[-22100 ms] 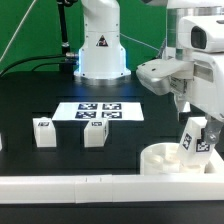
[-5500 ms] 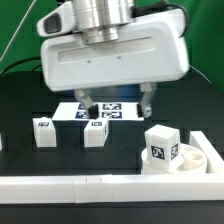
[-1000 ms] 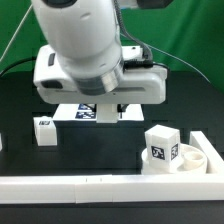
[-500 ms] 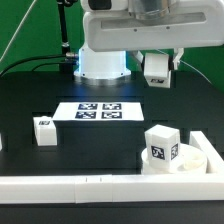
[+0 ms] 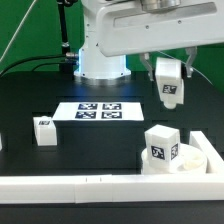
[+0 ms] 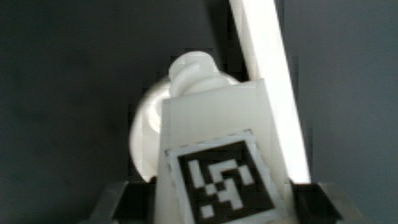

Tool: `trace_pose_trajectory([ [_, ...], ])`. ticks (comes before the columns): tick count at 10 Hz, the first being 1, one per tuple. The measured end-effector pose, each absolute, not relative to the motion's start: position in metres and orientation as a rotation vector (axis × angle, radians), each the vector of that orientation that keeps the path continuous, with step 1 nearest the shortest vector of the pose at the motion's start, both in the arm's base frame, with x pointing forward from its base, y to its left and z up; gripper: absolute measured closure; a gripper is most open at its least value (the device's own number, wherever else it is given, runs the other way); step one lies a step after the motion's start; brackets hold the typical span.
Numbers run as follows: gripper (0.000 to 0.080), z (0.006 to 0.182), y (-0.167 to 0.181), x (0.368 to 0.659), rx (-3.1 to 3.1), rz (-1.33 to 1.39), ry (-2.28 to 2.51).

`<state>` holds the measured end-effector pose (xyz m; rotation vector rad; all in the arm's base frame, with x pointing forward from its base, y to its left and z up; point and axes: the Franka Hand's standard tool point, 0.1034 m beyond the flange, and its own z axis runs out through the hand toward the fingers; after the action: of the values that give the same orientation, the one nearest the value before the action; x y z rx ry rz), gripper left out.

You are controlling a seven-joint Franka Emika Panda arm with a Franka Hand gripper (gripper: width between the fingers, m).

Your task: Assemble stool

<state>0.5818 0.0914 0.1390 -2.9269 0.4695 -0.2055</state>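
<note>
Moved toward the exterior view's right since half a second ago, with the held leg (image 5: 169, 90) pinched firmly between the closed fingers of the gripper (image 5: 168, 76), well clear of the table. Just below the gripper: seat (image 5: 192, 158), with a fitted leg (image 5: 161, 146) standing in it almost under the carried one. Well apart from the gripper, toward the exterior view's left: last leg (image 5: 43, 131), loose. Probably mid-carry. Best to steer past the fitted leg, square up over a free socket (one visible here), lower slowly, and release only once seated.
</note>
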Motion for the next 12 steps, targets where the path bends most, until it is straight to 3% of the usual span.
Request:
trace_pose_trajectory([
  [4,0.0476,0.145,0.122,0.59,-2.836,-0.566,0.548],
  [6,0.0476,0.139,0.129,0.584,-2.83,-0.617,0.526],
  [9,0.0476,0.124,0.085,0.592,-2.883,-0.793,0.355],
  [12,0.0476,0.115,0.085,0.595,-2.868,-0.836,0.359],
])
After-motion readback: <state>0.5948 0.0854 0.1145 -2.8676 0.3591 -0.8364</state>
